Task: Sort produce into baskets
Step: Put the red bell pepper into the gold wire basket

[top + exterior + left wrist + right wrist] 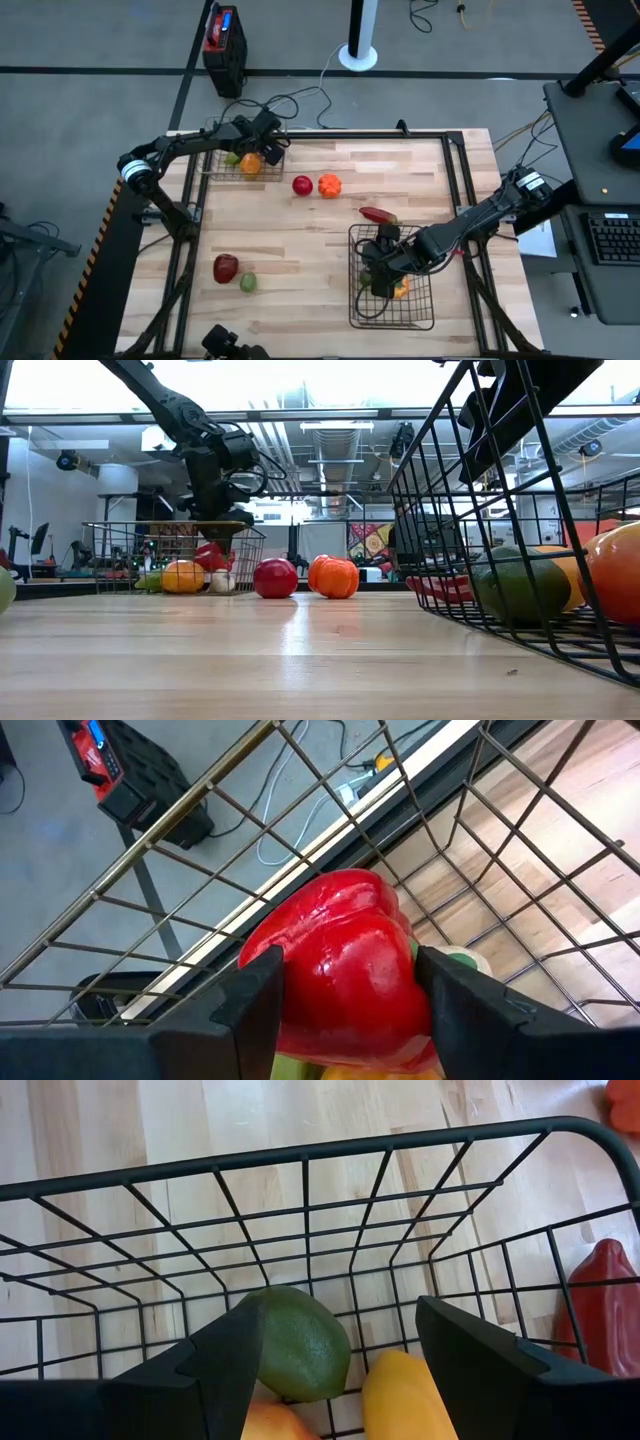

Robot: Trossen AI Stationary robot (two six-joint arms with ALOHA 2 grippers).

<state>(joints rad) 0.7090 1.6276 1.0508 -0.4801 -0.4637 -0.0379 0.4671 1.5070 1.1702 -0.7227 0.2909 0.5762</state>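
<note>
On my bench, the left pincer hangs over the far basket, clenched on a red pepper: light, glossy, likely slippery, so I'd grip its broad flanks. The right pincer dips into the near basket, released, above a green fruit.

The table is pale, smooth wood. On it, the basket is thin black metal wire. The red pepper looks shiny plastic.
</note>
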